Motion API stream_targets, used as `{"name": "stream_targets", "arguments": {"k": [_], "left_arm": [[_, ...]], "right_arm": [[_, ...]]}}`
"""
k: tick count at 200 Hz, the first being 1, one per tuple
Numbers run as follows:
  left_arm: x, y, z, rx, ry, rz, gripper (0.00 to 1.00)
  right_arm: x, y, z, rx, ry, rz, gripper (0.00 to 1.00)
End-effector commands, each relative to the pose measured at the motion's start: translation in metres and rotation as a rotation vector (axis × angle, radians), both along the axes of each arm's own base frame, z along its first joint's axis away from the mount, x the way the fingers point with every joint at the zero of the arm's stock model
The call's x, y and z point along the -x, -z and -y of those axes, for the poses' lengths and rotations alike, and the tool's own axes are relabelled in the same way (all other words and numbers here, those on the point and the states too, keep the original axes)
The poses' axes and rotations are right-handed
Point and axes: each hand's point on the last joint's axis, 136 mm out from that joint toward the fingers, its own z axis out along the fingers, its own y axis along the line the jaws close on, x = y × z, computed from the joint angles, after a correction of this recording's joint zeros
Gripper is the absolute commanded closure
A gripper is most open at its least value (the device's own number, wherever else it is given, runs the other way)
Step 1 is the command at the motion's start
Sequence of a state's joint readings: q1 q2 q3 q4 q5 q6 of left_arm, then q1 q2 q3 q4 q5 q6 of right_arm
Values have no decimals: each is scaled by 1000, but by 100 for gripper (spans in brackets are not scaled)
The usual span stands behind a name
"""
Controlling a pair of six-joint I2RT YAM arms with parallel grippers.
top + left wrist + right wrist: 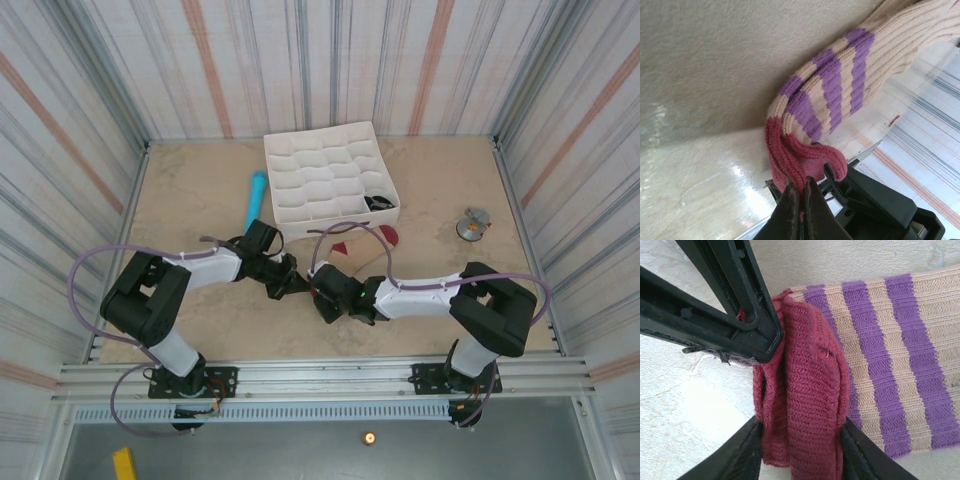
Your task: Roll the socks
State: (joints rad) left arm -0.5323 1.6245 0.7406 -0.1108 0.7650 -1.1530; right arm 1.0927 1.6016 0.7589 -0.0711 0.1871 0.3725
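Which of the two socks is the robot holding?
The beige sock with purple stripes: the left hand pinches its maroon end, and the right hand is still part open around it. The black sock sits apart in the white tray.

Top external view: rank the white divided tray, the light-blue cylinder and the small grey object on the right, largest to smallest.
1. white divided tray, by far.
2. light-blue cylinder, long but slim.
3. small grey object, compact; by area close to the cylinder, so that pair is unsure.
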Motion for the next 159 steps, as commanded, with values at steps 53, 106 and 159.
{"name": "stream_targets", "arguments": {"k": [53,106,159], "left_arm": [[4,-17,3,58,-9,-10,100],[4,-20,2,64,-19,-14,100],[6,-16,-1,53,-16,-16,100]], "right_arm": [[-1,-12,1,-4,-24,70,18],[-9,-9,2,61,3,131,25],[-4,-9,0,24,-11,105,39]]}}
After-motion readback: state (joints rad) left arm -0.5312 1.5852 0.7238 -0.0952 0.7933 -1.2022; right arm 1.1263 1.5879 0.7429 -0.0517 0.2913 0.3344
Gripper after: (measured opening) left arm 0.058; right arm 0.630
